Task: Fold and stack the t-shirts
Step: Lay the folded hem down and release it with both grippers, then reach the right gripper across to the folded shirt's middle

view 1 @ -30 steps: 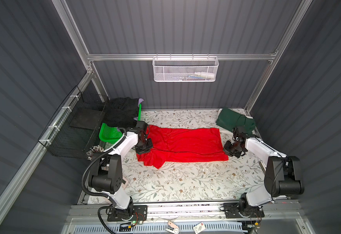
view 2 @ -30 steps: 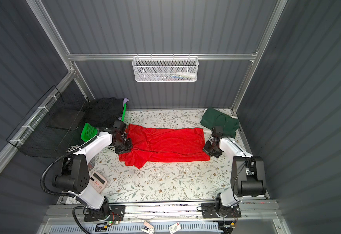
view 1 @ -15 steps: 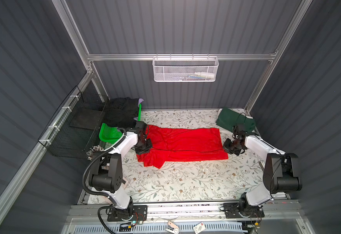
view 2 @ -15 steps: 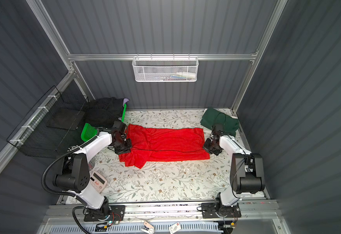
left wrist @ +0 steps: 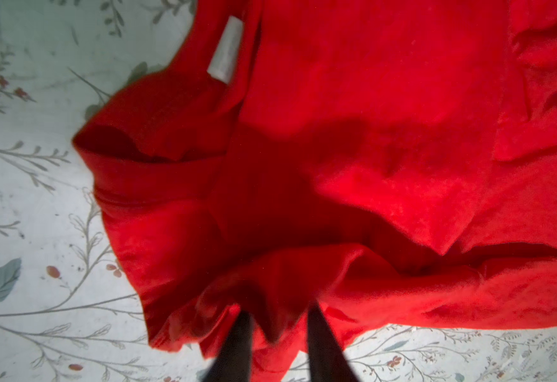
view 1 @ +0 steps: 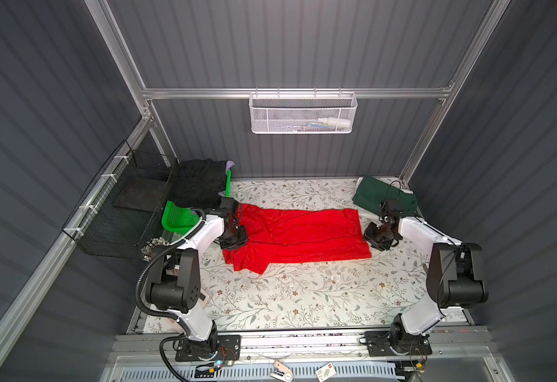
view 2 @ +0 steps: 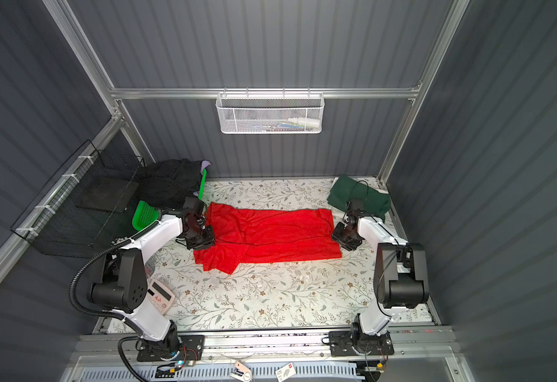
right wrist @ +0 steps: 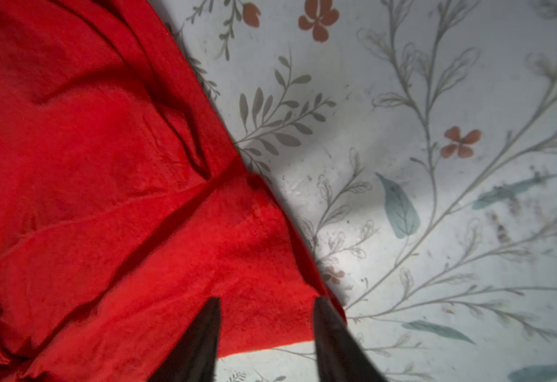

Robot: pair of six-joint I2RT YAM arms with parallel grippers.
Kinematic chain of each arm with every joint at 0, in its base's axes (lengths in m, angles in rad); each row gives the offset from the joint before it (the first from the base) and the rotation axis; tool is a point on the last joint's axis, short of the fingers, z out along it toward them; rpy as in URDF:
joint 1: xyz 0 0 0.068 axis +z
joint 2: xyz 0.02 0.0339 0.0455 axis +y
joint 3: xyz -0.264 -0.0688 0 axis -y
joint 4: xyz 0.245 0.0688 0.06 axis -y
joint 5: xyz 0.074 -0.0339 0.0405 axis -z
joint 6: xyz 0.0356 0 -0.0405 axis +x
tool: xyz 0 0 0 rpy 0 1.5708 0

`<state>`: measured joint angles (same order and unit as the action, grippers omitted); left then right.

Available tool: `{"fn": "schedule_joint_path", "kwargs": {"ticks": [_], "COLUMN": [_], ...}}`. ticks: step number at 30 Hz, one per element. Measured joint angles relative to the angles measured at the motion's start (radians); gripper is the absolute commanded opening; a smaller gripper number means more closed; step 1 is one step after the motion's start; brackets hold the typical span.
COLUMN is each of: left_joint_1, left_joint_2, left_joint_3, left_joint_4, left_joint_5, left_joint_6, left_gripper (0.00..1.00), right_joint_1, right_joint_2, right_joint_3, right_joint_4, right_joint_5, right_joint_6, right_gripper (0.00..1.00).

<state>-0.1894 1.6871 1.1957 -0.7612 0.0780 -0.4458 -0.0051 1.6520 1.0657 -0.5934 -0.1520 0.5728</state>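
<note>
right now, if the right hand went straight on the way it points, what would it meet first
The right hand, jaws apart, points down at a corner of the red t-shirt; it would likely meet that cloth first, with the floral table cover just beneath.

Bright red shirt (view 1: 303,234) mid-table; dark green shirt (view 1: 369,196) at two o'clock; black shirt (view 1: 197,182), green basket (view 1: 178,218) at ten; white tablecloth (view 1: 303,297), leaf-and-flower print.
</note>
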Motion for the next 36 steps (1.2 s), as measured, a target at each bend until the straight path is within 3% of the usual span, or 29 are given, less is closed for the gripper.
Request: {"fn": "schedule_joint_path", "kwargs": {"ticks": [5,9,16,24,30,36], "left_joint_1": [0.01,0.013,0.013,0.013,0.013,0.013], "left_joint_2": [-0.041,-0.108,-0.203,-0.335,-0.431,-0.4], "left_joint_3": [-0.019,-0.048,-0.209,-0.418,-0.534,-0.543], "left_joint_4": [0.037,0.072,0.138,0.222,0.319,0.381], "left_joint_5": [-0.082,-0.132,-0.135,-0.112,-0.073,-0.027], "left_joint_6": [0.016,0.013,-0.042,-0.153,-0.218,-0.237], "left_gripper": [0.84,0.85,0.81,0.7,0.69,0.66], "right_joint_1": [-0.001,0.052,0.334,0.605,0.742,0.809], "right_joint_2": [-0.072,-0.137,-0.14,0.174,0.324,0.393], "right_joint_3": [-0.046,-0.061,-0.044,0.179,0.391,0.504], "right_joint_4": [0.002,-0.008,0.069,0.188,0.156,0.096], "right_joint_5": [0.023,0.051,0.007,-0.105,-0.189,-0.238], "right_joint_6": [-0.008,-0.003,0.038,0.055,-0.006,-0.065], "right_gripper": [0.69,0.71,0.68,0.61,0.59,0.56]}}
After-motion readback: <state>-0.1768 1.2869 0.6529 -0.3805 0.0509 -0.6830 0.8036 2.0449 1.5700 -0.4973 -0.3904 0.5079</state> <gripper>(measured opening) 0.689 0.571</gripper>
